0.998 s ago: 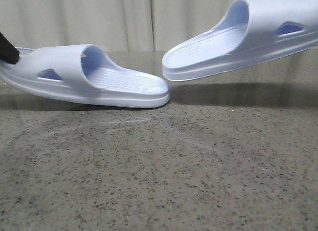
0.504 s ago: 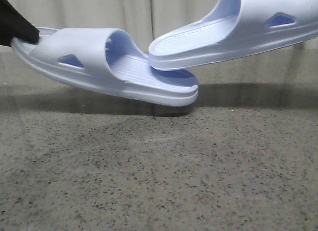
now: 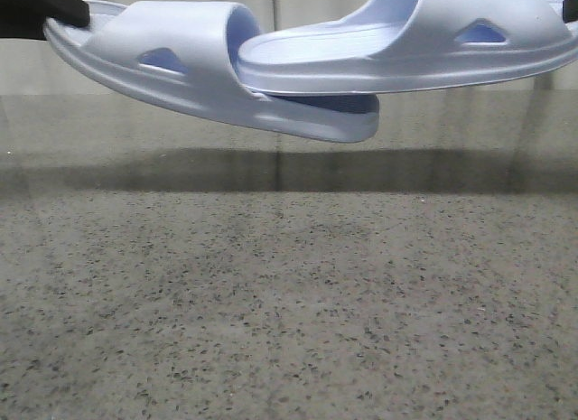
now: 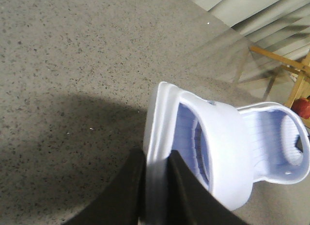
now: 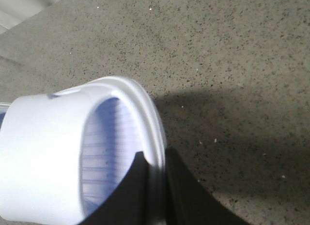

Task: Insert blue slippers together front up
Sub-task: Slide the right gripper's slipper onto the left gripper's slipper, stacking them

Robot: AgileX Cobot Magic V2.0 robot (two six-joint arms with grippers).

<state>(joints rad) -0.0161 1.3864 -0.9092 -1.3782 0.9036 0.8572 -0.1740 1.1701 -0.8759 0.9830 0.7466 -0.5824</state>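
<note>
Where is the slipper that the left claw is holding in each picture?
Front view: the left slipper hangs at upper left, its toe under the other slipper.
Left wrist view: it fills the middle, heel rim pinched by the left claw.
Right wrist view: can't tell; only the right claw's slipper shows clearly.
Shared landmark: the speckled grey table.

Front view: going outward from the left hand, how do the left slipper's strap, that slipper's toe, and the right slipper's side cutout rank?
1. Strap of the left slipper, just right of the left hand gripping the heel.
2. Left slipper's toe, mid-frame, under the right slipper.
3. Right slipper's side cutout, far right.
</note>
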